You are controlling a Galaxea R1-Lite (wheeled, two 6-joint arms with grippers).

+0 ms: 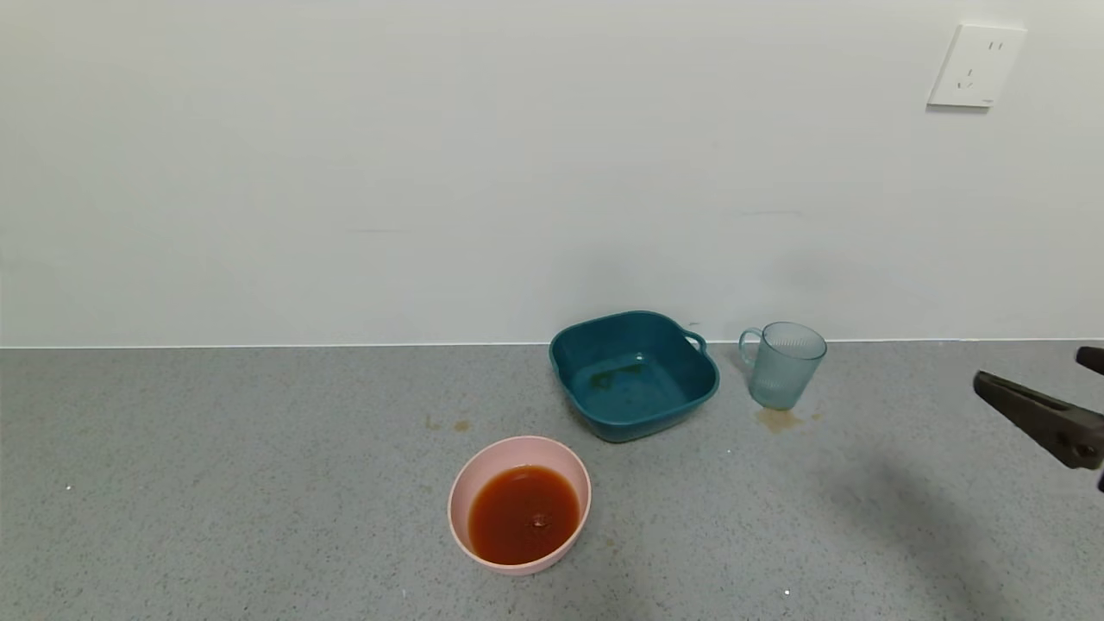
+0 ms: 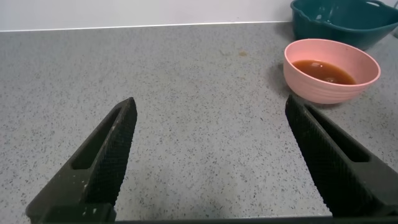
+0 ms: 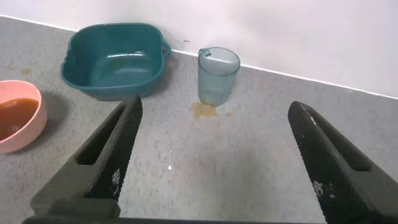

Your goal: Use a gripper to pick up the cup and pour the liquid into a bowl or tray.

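The pale blue-grey ribbed cup (image 1: 783,364) (image 3: 217,76) stands upright near the wall, looking empty, with its handle toward the teal basin. Nearer the front, the pink bowl (image 1: 477,473) (image 2: 367,78) (image 3: 35,127) holds the reddish-brown liquid (image 1: 523,515) (image 2: 323,70) (image 3: 11,115). My right gripper (image 1: 1031,369) (image 3: 214,107) hangs open at the right edge, well to the right of the cup, and holds nothing. My left gripper (image 2: 210,102) is open over bare counter to the left of the bowl and is out of the head view.
A dark teal square basin (image 1: 634,375) (image 3: 115,62) (image 2: 336,18) sits between the cup and the bowl, against the wall. A brown spill stain (image 1: 779,420) (image 3: 205,111) marks the counter in front of the cup. Small drops (image 1: 461,425) lie behind the bowl.
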